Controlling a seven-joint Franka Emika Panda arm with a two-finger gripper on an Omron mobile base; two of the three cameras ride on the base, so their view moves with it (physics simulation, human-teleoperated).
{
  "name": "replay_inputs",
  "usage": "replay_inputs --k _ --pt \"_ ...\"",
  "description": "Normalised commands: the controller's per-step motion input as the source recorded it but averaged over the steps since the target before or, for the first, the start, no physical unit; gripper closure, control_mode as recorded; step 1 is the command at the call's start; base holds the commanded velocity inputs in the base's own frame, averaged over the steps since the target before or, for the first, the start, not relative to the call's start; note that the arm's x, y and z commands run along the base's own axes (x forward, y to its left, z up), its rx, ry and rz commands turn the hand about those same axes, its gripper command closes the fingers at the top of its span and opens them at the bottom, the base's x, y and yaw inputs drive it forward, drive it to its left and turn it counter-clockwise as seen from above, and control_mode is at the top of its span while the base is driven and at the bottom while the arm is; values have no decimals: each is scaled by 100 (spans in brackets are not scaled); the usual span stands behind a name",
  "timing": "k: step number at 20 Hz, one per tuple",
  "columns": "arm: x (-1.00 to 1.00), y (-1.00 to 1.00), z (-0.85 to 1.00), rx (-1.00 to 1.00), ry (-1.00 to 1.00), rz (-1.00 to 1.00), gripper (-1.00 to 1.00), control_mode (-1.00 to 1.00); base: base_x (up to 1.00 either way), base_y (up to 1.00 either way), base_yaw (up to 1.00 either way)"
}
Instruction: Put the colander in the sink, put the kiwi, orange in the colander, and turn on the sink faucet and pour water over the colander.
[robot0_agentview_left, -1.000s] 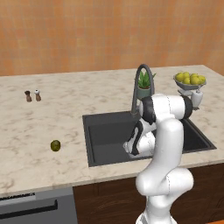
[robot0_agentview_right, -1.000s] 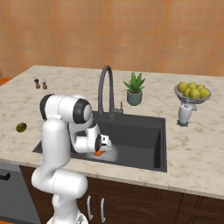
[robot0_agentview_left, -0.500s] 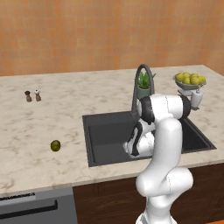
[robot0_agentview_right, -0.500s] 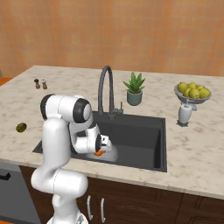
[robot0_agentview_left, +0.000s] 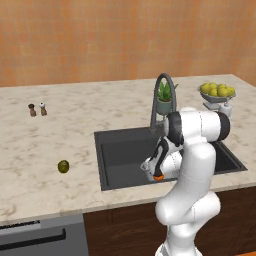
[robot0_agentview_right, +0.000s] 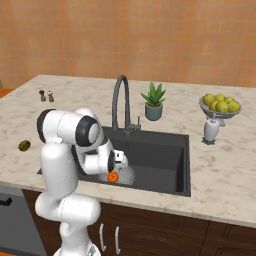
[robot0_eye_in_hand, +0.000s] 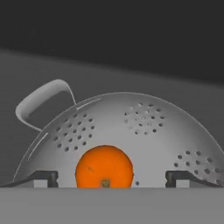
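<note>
The silver-grey colander (robot0_eye_in_hand: 140, 122) lies in the near part of the dark sink (robot0_agentview_right: 160, 155), one small handle (robot0_eye_in_hand: 41, 103) to the left in the hand view. The orange (robot0_eye_in_hand: 104, 166) rests inside it, also seen as the orange (robot0_agentview_right: 113, 176) at the colander (robot0_agentview_right: 125, 175) rim. My gripper (robot0_eye_in_hand: 111, 177) hangs just above, open, its fingertips (robot0_eye_in_hand: 46, 177) wide apart and clear of the orange on both sides. The kiwi (robot0_agentview_left: 63, 166) sits on the counter left of the sink (robot0_agentview_left: 125, 150). The gooseneck faucet (robot0_agentview_right: 120, 100) arches over the back of the basin, with no water running.
A potted plant (robot0_agentview_right: 153, 102) stands behind the sink. A footed bowl of yellow-green fruit (robot0_agentview_right: 220, 105) is at the right. Two small shakers (robot0_agentview_left: 37, 109) stand at the far left of the marble counter (robot0_agentview_left: 50, 135). A dishwasher front (robot0_agentview_left: 40, 235) is below left.
</note>
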Motion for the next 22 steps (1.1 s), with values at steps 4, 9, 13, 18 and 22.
replay_inputs --k 4,9,13,18,22 --pt "-23 42 77 0 -14 0 -100 -100 0 0 0" --pt "-2 79 76 0 -13 1 -100 -100 0 0 0" --pt "-5 71 86 1 -12 3 -100 -100 0 0 0" --pt "-22 67 94 6 -6 7 -100 -100 0 0 0" --pt "-20 74 94 14 0 9 -100 -100 0 0 0"
